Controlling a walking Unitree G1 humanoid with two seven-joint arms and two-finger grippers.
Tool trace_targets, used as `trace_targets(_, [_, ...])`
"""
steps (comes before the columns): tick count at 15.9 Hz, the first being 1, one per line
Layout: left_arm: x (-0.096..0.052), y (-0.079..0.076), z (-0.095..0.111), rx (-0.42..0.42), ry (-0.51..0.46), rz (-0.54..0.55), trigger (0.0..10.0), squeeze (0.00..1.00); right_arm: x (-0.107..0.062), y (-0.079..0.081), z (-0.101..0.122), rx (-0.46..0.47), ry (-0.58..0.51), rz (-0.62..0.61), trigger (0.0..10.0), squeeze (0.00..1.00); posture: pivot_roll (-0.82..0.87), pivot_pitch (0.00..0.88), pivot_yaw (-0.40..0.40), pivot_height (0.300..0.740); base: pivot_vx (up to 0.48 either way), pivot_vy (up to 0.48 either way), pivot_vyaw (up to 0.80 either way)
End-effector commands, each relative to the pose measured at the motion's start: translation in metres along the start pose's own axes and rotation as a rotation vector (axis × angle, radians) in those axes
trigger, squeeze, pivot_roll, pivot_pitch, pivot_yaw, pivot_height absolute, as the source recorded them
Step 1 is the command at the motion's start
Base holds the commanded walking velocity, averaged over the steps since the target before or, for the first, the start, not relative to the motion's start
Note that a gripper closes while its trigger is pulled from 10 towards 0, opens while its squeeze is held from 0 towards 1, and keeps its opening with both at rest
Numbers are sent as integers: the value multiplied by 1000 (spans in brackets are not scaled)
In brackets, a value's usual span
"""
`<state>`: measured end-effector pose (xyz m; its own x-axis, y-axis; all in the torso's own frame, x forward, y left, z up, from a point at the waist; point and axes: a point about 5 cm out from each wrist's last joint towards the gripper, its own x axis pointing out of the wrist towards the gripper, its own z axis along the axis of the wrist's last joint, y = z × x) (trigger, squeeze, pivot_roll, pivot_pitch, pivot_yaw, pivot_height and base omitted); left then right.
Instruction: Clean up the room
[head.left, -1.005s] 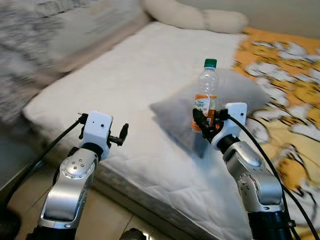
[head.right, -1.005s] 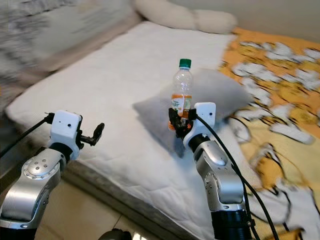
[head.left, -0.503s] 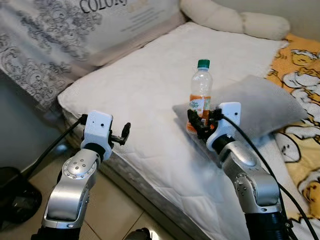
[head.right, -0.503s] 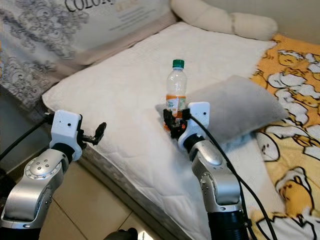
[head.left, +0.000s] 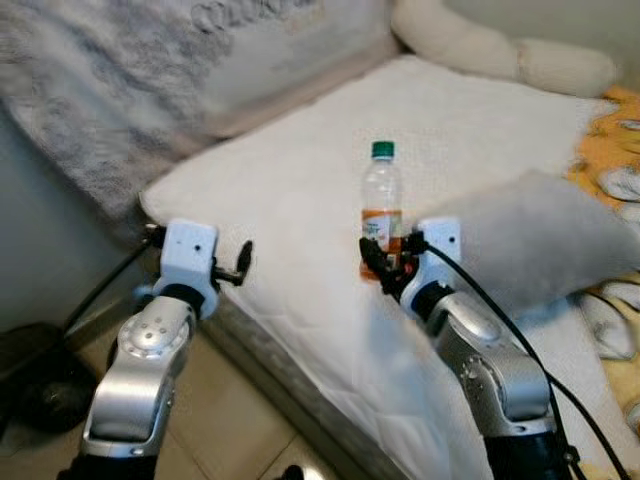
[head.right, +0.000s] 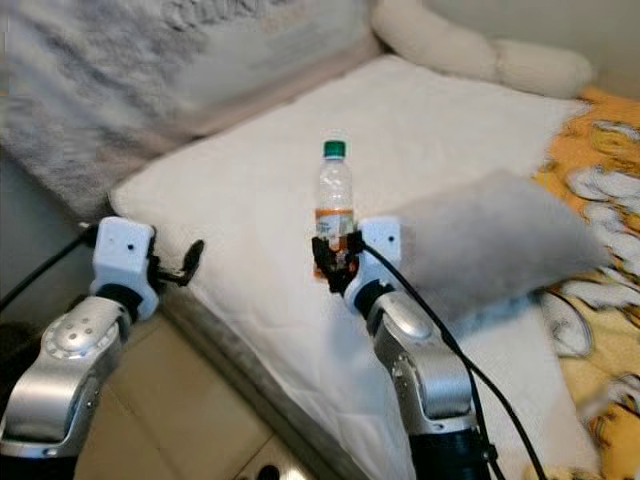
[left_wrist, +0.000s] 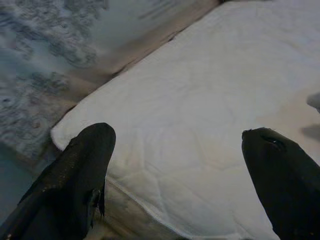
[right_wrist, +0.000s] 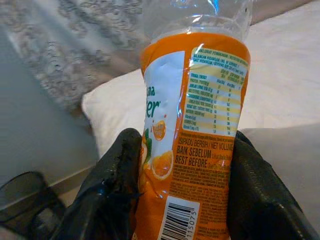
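Observation:
A clear plastic bottle (head.left: 382, 204) with a green cap and an orange label stands upright in my right gripper (head.left: 385, 262), which is shut on its lower part above the white mattress (head.left: 300, 190). In the right wrist view the orange label of the bottle (right_wrist: 200, 150) sits between both black fingers (right_wrist: 120, 185). My left gripper (head.left: 243, 265) is held out over the mattress's near corner, and in the left wrist view its fingers (left_wrist: 75, 175) stand wide open with nothing between them.
A grey pillow (head.left: 530, 240) lies on the mattress just right of the bottle. Patterned bedding (head.left: 90, 90) is piled at the left, a cream bolster (head.left: 500, 50) at the back, a yellow printed blanket (head.left: 615, 140) at the right. A dark bin (right_wrist: 27, 205) stands on the floor.
The camera has swung left, so the whole scene has shifted right and blurred. The bottle stays held in my right gripper; my left gripper stays open.

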<state>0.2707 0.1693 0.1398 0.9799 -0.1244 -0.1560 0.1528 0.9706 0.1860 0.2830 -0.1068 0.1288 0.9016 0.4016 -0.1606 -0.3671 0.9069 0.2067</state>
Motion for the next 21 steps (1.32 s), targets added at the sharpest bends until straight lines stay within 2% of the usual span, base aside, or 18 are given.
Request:
trace_targets(1, [-1,1,1,15,-6,3,10000,0,-2,0,2,3,-4,-2,10000,0,-83,0,27,740,0,0,800])
trace_targets(8, [-1,-1,2,16,-12,-13,10000,0,-2,-3,-1,14,16,-13,10000,0,-85,0,29,740,0,0,800])
trace_targets(13, [-1,-1,1,3,-14,-13,10000,0,-3,-2,-3,3,22,-13,10000,0,-86,0,27,740,275,0,800])
trace_targets(18, [0,0,2,-2,-9,-12,10000,0,2,-5,-6,-113,52,-69,10000,0,-84,0,28,740,290,0,129])
trace_targets(21, [0,1,1,-8,-3,-15,10000,0,3,-6,-5,-180,23,-88,10000,0,-81,0,27,740,295,0,0])
